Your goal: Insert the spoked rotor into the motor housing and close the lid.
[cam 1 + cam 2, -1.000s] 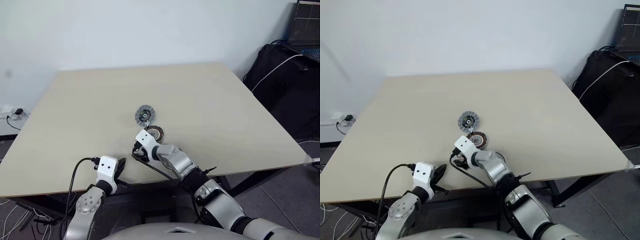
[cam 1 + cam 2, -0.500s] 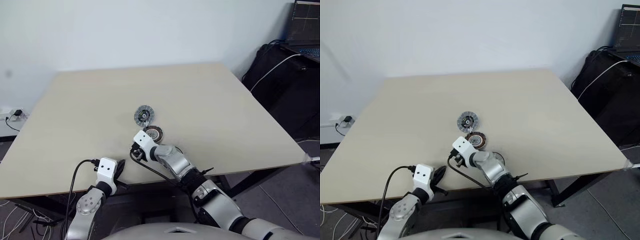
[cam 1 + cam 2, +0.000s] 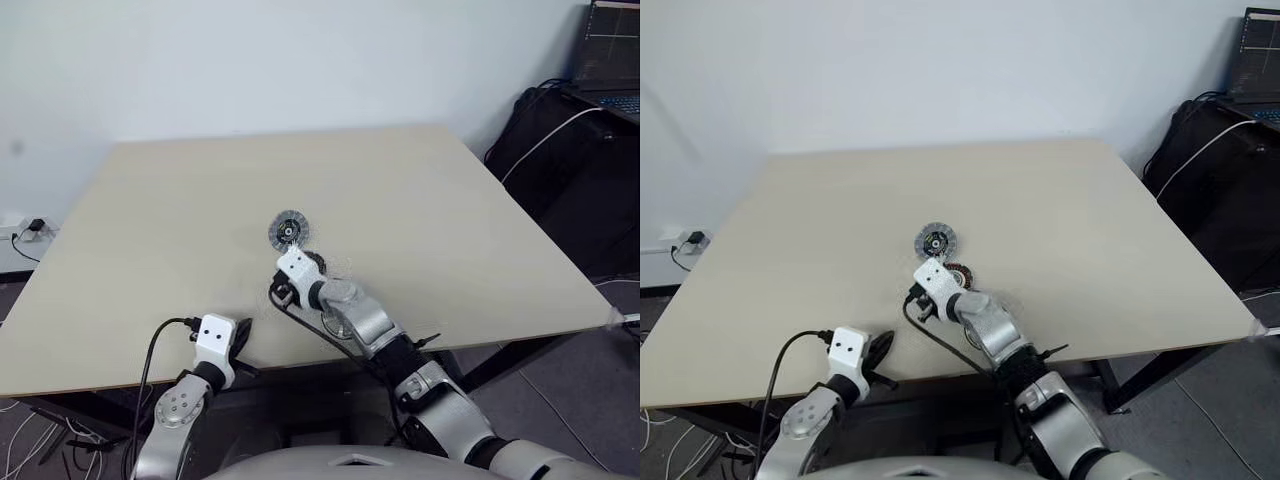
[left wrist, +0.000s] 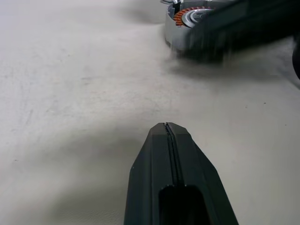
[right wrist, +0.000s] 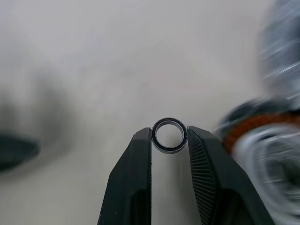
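The right gripper [image 5: 169, 137] pinches a small ring [image 5: 169, 135] beside the housing [image 3: 958, 273]; the left gripper [image 4: 169, 127] rests shut on the counter [image 3: 450, 220].

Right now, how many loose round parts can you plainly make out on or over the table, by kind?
lid: 1
motor housing: 1
small ring, pinched in the right hand: 1
spoked rotor, partly under the right arm: 1
Total: 4

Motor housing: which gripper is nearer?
Right. The right gripper, pinching a small ring, is right beside the motor housing; the left gripper sits shut back near the table's front edge.
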Controlling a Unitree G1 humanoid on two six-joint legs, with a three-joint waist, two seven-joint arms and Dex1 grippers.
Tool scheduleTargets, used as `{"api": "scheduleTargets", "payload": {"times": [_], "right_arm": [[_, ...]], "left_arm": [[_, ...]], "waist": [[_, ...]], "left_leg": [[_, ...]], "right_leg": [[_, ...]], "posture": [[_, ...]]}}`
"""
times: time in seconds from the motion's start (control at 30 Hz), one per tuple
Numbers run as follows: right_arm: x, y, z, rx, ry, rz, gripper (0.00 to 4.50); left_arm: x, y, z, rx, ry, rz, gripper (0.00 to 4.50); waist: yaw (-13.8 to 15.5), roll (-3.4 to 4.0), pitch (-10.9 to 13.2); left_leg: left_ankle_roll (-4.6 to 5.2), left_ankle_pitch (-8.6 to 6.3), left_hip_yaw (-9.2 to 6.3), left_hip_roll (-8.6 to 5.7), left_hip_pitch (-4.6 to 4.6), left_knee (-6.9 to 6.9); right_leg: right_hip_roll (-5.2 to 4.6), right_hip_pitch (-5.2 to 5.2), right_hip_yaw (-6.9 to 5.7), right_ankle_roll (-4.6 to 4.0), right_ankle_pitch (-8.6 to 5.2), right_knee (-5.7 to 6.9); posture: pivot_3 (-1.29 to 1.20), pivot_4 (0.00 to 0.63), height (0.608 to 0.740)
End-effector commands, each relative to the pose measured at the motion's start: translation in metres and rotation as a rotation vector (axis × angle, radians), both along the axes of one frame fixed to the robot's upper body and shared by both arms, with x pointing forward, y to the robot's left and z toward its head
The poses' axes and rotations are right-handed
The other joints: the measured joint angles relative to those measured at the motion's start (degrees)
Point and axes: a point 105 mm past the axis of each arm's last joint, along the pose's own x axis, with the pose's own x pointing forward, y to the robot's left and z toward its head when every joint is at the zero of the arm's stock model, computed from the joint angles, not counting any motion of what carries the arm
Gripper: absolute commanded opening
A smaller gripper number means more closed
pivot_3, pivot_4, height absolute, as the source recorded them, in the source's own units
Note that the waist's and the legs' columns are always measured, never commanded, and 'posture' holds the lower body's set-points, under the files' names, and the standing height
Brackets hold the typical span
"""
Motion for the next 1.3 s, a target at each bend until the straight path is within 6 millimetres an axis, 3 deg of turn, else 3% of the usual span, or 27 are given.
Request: {"api": "scheduleTargets", "payload": {"times": [0.03,0.2,0.4,0.7,1.1,1.3], "right_arm": [[0.014,-0.01,0.03,0.046,-0.083,-0.052,0.77],[0.03,-0.028,0.032,0.012,-0.095,-0.13,0.77],[0.039,-0.033,0.021,-0.008,-0.058,-0.179,0.77],[0.039,-0.03,-0.002,-0.034,0.015,-0.189,0.77],[0.038,-0.033,-0.007,-0.046,0.029,-0.184,0.77],[0.039,-0.037,-0.007,-0.055,0.024,-0.186,2.75]], "left_arm": [[0.007,-0.006,0.016,-0.015,-0.055,-0.015,0.0],[0.009,-0.011,0.02,-0.02,-0.063,-0.04,0.0],[0.014,-0.017,0.025,-0.017,-0.081,-0.066,0.0],[0.019,-0.024,0.032,-0.003,-0.117,-0.098,0.0],[0.027,-0.039,0.035,-0.019,-0.146,-0.135,0.0],[0.03,-0.049,0.028,-0.034,-0.139,-0.16,0.0]], "waist": [[0.0,0.0,0.0],[0.0,0.0,0.0],[-0.1,0.0,0.0],[-0.1,0.01,0.0],[-0.1,0.02,0.0],[-0.2,0.08,-0.1]], "left_leg": [[0.0,0.0,0.0,0.0,0.0,0.0],[0.0,0.0,0.0,0.0,0.0,0.01],[-0.01,0.01,0.0,0.01,0.0,-0.02],[-0.01,0.01,0.0,0.0,-0.01,-0.04],[-0.01,0.02,0.0,0.0,0.01,-0.03],[-0.01,0.02,0.0,0.0,0.02,-0.03]], "right_leg": [[0.0,0.0,-0.01,0.02,-0.01,0.0],[-0.01,0.02,-0.02,0.03,-0.02,-0.01],[0.0,0.0,-0.01,-0.03,0.01,0.0],[-0.01,0.0,0.01,-0.06,0.01,-0.01],[0.0,0.02,0.02,-0.06,0.02,0.0],[0.0,0.03,0.03,-0.06,0.02,0.0]], "posture": [[0.0,0.0,0.74],[0.0,0.0,0.74],[0.0,0.0,0.74],[0.0,0.0,0.74],[0.0,0.0,0.74],[0.0,0.0,0.74]]}}
